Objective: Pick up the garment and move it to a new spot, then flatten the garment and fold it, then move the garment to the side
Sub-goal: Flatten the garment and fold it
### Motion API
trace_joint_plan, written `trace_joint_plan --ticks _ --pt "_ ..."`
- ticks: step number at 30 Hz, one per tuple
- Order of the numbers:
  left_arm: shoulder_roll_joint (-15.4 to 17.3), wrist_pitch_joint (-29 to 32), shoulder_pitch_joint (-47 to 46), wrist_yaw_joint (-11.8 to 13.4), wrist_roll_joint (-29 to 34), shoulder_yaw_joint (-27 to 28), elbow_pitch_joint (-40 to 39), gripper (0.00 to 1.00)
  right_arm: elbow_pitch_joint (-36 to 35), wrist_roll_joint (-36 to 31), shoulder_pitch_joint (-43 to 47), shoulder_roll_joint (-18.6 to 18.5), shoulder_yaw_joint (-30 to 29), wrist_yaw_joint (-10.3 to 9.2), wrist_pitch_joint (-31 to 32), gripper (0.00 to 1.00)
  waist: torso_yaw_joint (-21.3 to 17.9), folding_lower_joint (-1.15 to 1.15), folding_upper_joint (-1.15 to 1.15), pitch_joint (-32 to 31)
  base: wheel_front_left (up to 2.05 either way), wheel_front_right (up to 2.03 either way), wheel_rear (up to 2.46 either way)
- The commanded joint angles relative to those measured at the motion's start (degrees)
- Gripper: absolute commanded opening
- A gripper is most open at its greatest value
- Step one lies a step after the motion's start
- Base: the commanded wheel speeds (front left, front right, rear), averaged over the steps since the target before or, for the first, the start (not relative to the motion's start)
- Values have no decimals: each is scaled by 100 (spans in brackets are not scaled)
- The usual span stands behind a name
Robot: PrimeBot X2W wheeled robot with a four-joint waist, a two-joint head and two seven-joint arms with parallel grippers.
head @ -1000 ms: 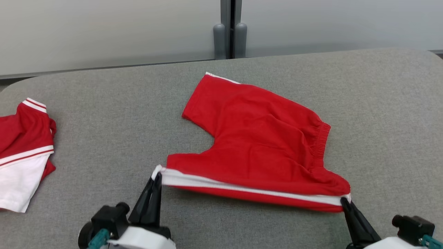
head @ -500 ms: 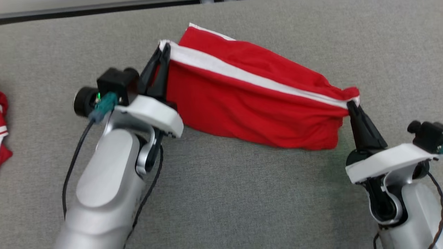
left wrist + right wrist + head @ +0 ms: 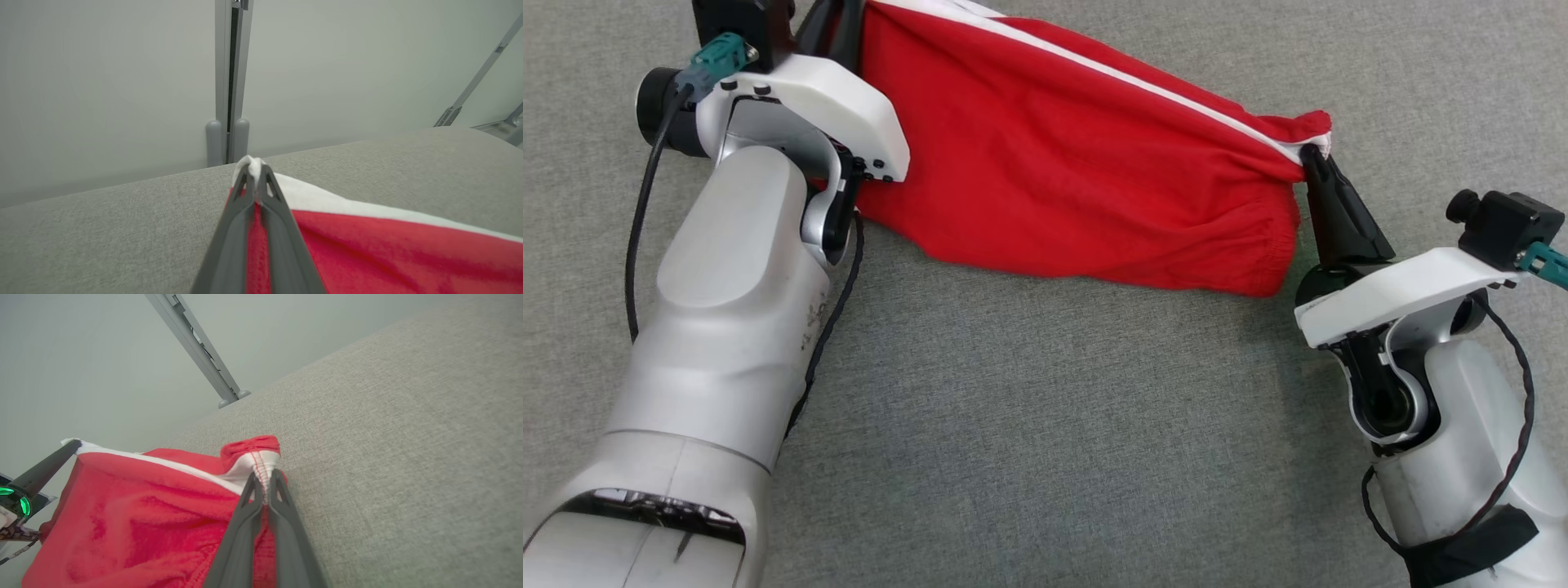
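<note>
Garment (image 3: 1078, 171), red shorts with a white side stripe, is hanging stretched between the two grippers over the grey fabric surface (image 3: 1045, 425). Left gripper (image 3: 254, 181) is pinching the white-striped corner at one end, fingers pressed together on the cloth, with a tuft of white poking out past the tips. Right gripper (image 3: 263, 482) is clamping the opposite corner by the gathered waistband, jaws closed on the white seam. The striped edge is running taut from one pinch to the other. The red body is sagging below it on the robot's side; I cannot tell whether the lower edge is touching the surface. In the head view the left pinch is sitting farther from the robot than the right one, so the shorts are slanting across the upper part of that view. Pale forearms (image 3: 727, 310) are reaching forward, one at each end of the cloth.
</note>
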Motion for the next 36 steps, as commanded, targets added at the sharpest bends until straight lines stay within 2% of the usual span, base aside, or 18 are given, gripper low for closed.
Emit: trace_joint_plan --ticks 1,3,4,5,9,13,18,26,30,36 --pt "31 -85 -183 -34 -59 13 148 0 42 56 -109 -34 66 0 -77 10 -80 0 0 63 0 0 0" --pt "30 -148 -332 -62 -146 2 428 0 117 126 -179 -61 170 0 -144 64 -105 0 0 93 0 0 0" --pt "33 -164 -386 -70 -209 -1 563 10 123 145 -219 -87 227 0 -195 100 -113 0 0 107 0 0 0" --pt "30 -157 -487 -118 -348 -38 819 100 110 196 -260 -148 344 0 -331 100 -128 0 0 126 0 0 0" --pt "25 -256 -593 -167 -470 -114 1004 100 43 210 -242 -323 464 0 -608 100 -118 0 0 122 0 0 0" --pt "26 -392 -458 -27 -450 -175 865 100 -138 101 -96 -611 619 0 -1018 100 -40 0 0 47 0 0 0" --pt "77 -400 201 423 -54 96 -515 100 -443 -298 121 -964 511 0 -1430 100 112 0 0 -96 0 0 0" --pt "145 -402 1758 889 592 585 -2624 100 -878 -1077 541 -1098 35 0 -1576 100 365 0 0 -449 0 0 0" --pt "169 -401 2516 1101 824 761 -3342 100 -971 -1351 779 -1110 -124 0 -1537 100 487 0 0 -621 0 0 0" --pt "201 -391 3564 1269 1010 865 -3968 100 -1034 -1615 1190 -1085 -219 0 -1396 100 590 0 0 -842 0 0 0"
